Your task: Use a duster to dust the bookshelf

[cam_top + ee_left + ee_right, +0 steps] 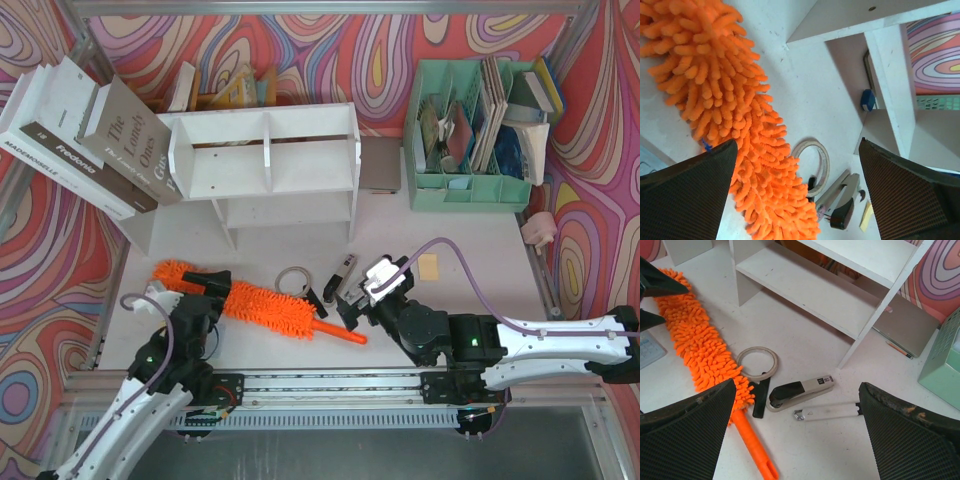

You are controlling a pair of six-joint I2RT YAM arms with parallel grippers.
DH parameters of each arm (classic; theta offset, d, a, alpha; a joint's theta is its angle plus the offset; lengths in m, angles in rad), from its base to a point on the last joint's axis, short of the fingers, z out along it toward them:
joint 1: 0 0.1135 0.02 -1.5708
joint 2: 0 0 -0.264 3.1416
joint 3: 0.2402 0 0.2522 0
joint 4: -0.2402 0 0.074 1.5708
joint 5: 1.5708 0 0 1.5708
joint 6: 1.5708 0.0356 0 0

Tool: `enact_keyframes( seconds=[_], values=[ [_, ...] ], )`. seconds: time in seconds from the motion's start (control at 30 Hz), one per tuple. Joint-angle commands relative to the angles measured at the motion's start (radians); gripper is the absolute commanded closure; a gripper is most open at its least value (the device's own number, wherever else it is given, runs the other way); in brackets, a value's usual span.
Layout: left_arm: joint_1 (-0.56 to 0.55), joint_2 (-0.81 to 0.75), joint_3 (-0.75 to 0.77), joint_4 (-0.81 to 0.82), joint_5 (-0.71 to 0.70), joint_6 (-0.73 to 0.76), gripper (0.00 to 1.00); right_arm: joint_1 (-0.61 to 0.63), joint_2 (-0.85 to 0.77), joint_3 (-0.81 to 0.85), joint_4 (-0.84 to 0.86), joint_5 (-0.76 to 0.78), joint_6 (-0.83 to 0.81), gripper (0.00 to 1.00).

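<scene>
The orange duster (pixel 255 305) lies flat on the table in front of the white bookshelf (pixel 265 160), its thin handle (pixel 345 334) pointing right. My left gripper (pixel 208 290) is open and hovers over the fluffy head (pixel 725 100), which runs past its left finger (pixel 690 185). My right gripper (pixel 348 305) is open and empty, high above the table next to the handle (pixel 755 450). The right wrist view shows the duster head (pixel 700 350) at the left and the bookshelf (pixel 815 290) beyond. The bookshelf also shows in the left wrist view (pixel 890 65).
A tape ring (pixel 293 280), a stapler (pixel 345 270) and a white cutter (pixel 827 411) lie between duster and shelf. A yellow note (pixel 428 266) lies to the right. A mint organiser (pixel 470 135) stands back right, and large books (pixel 80 130) lean back left.
</scene>
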Motion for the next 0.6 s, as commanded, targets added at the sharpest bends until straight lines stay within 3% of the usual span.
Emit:
enact_keyframes(
  seconds=[0.0,0.1,0.27,0.47,0.57],
  values=[
    [0.003,-0.061,0.081,-0.202,-0.052,-0.035,0.02,-0.001,-0.013,0.009,0.019,0.053,0.004,0.01],
    [0.004,-0.101,0.145,-0.293,-0.074,-0.006,0.02,-0.002,-0.028,0.009,0.022,0.084,0.011,0.01],
    [0.003,-0.071,0.302,-0.309,-0.107,0.184,0.02,-0.028,-0.063,0.013,0.014,0.151,0.063,0.01],
    [0.002,0.134,0.390,-0.154,-0.060,0.496,0.02,-0.139,-0.032,0.095,-0.160,0.185,0.269,0.01],
    [0.001,0.215,0.375,-0.035,-0.042,0.609,0.02,-0.259,0.034,0.156,-0.267,0.081,0.354,0.01]
  ],
)
